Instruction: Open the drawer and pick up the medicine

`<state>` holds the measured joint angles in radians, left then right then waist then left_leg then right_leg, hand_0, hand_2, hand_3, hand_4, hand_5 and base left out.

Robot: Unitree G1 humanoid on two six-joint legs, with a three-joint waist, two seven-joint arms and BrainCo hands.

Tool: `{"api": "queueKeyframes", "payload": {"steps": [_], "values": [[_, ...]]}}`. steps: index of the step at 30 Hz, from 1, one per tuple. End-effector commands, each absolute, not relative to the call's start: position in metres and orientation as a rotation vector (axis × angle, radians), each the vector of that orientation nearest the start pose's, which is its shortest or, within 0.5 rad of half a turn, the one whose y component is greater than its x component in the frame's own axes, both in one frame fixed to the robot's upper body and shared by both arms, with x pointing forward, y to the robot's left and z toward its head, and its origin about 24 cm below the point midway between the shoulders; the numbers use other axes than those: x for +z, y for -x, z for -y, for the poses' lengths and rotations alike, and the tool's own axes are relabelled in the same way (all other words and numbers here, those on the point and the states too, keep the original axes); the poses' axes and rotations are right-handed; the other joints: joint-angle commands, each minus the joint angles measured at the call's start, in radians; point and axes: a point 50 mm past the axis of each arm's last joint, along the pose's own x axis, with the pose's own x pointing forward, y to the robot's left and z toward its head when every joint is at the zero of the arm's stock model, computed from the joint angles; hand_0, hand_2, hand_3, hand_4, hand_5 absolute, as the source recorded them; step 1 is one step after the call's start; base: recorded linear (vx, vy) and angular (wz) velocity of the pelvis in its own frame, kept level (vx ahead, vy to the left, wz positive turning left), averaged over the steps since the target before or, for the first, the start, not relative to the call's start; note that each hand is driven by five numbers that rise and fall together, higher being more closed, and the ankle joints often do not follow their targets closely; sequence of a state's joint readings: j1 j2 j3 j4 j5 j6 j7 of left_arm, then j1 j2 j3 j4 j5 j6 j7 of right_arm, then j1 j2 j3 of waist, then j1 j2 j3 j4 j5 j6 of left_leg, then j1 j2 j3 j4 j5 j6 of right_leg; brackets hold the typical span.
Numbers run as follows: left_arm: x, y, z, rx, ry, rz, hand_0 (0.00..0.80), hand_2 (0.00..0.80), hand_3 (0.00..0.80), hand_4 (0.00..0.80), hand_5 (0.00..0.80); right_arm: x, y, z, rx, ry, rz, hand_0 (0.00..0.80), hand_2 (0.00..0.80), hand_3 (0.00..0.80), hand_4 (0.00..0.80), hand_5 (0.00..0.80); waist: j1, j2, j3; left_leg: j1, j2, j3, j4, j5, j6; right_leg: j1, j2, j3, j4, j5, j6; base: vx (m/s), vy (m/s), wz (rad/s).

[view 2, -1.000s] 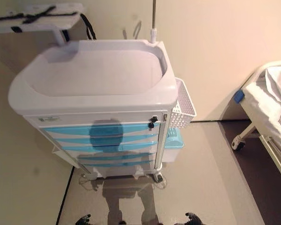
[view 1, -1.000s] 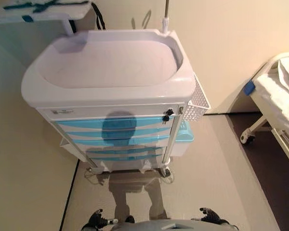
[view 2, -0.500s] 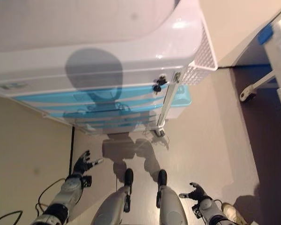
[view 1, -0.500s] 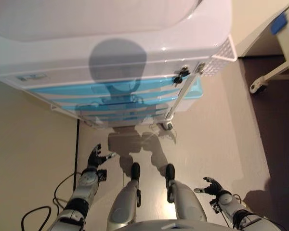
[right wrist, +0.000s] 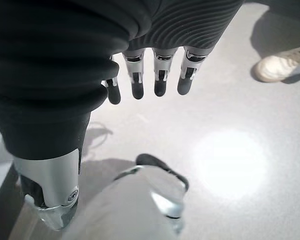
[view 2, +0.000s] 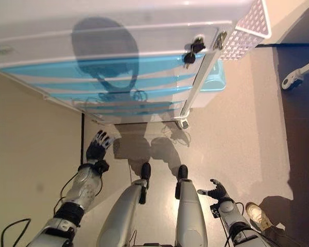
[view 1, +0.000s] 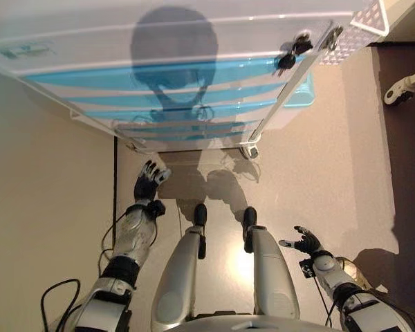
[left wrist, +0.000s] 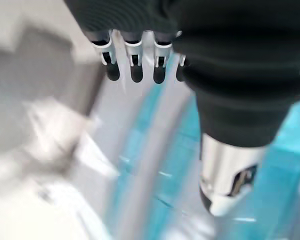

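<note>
A white medical cart (view 1: 194,31) stands in front of me with several blue drawers (view 1: 166,93), all shut. No medicine shows in any view. My left hand (view 1: 148,183) is open, fingers straight, raised toward the cart's lowest drawers without touching them. In the left wrist view its fingers (left wrist: 135,70) point at the blurred blue drawer fronts (left wrist: 160,165). My right hand (view 1: 306,242) is open and empty, low at the right, away from the cart. In the right wrist view its fingers (right wrist: 157,80) hang over the floor.
A bunch of keys (view 1: 290,52) hangs at the cart's upper right lock. A white mesh basket (view 2: 247,28) and a blue bin (view 1: 301,97) hang on the cart's right side. A bed's wheel (view 1: 401,93) stands at far right. A person's shoe (view 2: 257,216) is near my right hand.
The camera has tilted down and closer to the cart. My left arm has lifted and reached forward toward the lowest drawers. The right hand stays low.
</note>
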<state>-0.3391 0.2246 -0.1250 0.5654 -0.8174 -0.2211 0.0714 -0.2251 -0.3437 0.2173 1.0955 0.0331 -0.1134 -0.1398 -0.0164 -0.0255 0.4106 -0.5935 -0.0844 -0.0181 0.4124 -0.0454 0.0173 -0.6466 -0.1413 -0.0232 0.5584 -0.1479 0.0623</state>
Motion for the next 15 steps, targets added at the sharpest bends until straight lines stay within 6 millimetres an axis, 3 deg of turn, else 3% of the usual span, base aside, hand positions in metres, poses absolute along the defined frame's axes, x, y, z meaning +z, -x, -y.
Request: {"api": "queueKeyframes", "payload": {"steps": [1, 2, 9, 15], "values": [[0.038, -0.314, -0.184, 0.128, 0.688, 0.055, 0.0, 0.0, 0.0, 0.0, 0.0, -0.11, -0.186, 0.264, -0.132, 0.474, -0.795, 0.0, 0.0, 0.0, 0.0, 0.0, -0.028, -0.02, -0.094, -0.063, -0.032, 0.023, 0.059, -0.054, 0.029, -0.046, 0.0, 0.004, -0.07, 0.121, 0.015, -0.074, -0.043, -0.13], [0.05, -0.321, -0.177, 0.101, 0.771, 0.098, 0.0, 0.0, 0.0, 0.0, 0.0, -0.111, -0.184, 0.263, -0.124, 0.472, -0.804, 0.0, 0.0, 0.0, 0.0, 0.0, -0.032, -0.025, -0.097, -0.088, -0.025, 0.025, 0.076, -0.059, 0.027, -0.073, 0.005, 0.008, -0.054, 0.12, 0.013, -0.045, -0.028, -0.15], [0.08, -0.337, -0.144, -0.103, 1.009, 0.171, 0.0, 0.0, 0.0, 0.0, 0.0, -0.114, -0.184, 0.258, -0.079, 0.473, -0.819, 0.0, 0.0, 0.0, 0.0, 0.0, -0.05, -0.035, -0.115, -0.137, -0.008, 0.028, 0.079, -0.055, 0.019, -0.132, 0.017, 0.007, -0.057, 0.13, 0.016, -0.03, -0.024, -0.11], [0.112, -0.348, -0.138, -0.15, 1.089, 0.286, 0.0, 0.0, 0.0, 0.0, 0.0, -0.114, -0.187, 0.254, -0.049, 0.48, -0.811, 0.0, 0.0, 0.0, 0.0, 0.0, -0.061, -0.043, -0.123, -0.159, -0.003, 0.027, 0.077, -0.052, 0.013, -0.158, 0.023, 0.007, -0.063, 0.137, 0.017, -0.004, -0.004, -0.01]]}}
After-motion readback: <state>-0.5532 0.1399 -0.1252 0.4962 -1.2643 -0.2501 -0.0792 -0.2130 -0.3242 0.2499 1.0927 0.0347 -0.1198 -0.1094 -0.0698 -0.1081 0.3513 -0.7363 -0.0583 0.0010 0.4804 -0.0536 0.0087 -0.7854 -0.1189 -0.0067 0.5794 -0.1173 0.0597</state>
